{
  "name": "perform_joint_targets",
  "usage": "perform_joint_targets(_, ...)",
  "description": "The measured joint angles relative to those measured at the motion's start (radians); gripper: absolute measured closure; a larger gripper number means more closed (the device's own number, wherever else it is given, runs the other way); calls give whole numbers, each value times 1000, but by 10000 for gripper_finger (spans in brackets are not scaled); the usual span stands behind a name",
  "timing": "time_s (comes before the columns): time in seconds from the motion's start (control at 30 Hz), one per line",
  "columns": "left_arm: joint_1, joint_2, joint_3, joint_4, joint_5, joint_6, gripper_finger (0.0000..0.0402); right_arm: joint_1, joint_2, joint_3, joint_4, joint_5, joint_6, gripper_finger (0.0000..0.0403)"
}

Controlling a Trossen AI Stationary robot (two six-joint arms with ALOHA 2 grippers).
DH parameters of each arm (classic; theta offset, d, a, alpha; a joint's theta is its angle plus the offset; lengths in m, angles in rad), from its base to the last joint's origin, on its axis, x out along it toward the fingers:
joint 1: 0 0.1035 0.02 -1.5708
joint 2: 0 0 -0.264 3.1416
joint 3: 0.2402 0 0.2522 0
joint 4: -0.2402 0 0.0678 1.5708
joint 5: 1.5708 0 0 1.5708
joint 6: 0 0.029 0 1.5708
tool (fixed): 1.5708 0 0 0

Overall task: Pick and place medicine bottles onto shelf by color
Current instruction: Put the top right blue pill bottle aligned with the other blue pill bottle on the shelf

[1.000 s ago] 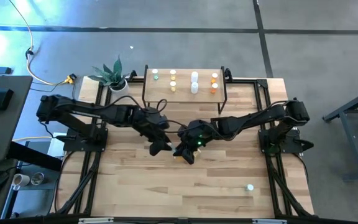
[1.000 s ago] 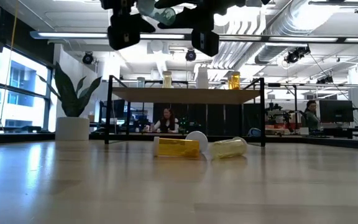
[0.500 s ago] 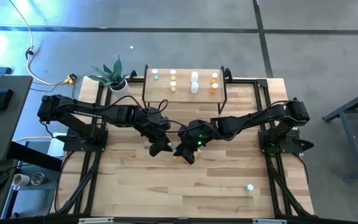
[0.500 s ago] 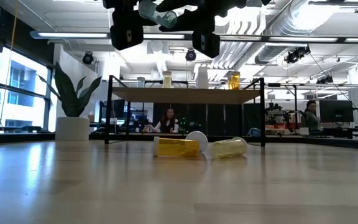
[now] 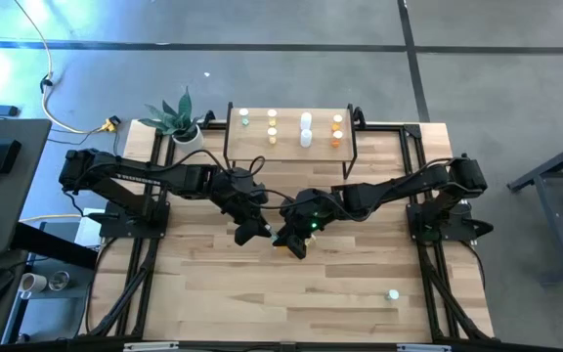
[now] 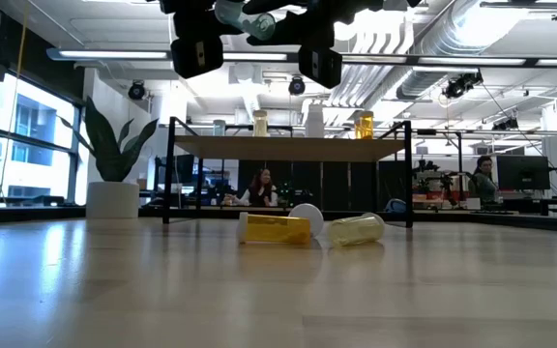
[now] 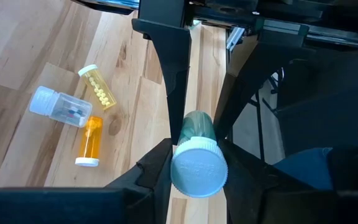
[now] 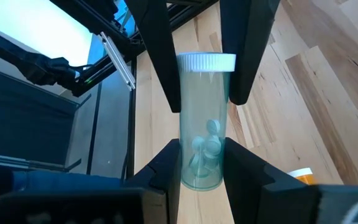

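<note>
Mid-handoff above the table's centre, the green pill bottle is pinched by both the right gripper at its base and the left gripper by the cap, looks light, rigid, slick plastic, with the shelf off at 12 o'clock.

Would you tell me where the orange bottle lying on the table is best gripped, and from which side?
Probably best to grip the orange bottle across its body, nearer the cap, coming down from above. It lies on its side, so its round flanks are free, while the clear bottle crowds its base end.
</note>
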Motion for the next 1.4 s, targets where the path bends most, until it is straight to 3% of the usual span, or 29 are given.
perform_joint_targets(0.23, 0, 0, 0, 0, 0, 0, 286, 0, 0, 0, -1, 2, -23, 308)
perform_joint_targets(0.6, 16, 0, 0, -33, -11, 0, 291, -38, -6, 0, -39, -17, -19, 226)
perform_joint_targets(1.4, 121, -33, 0, -191, -102, 94, 292, -178, -109, 0, -138, 24, -48, 220)
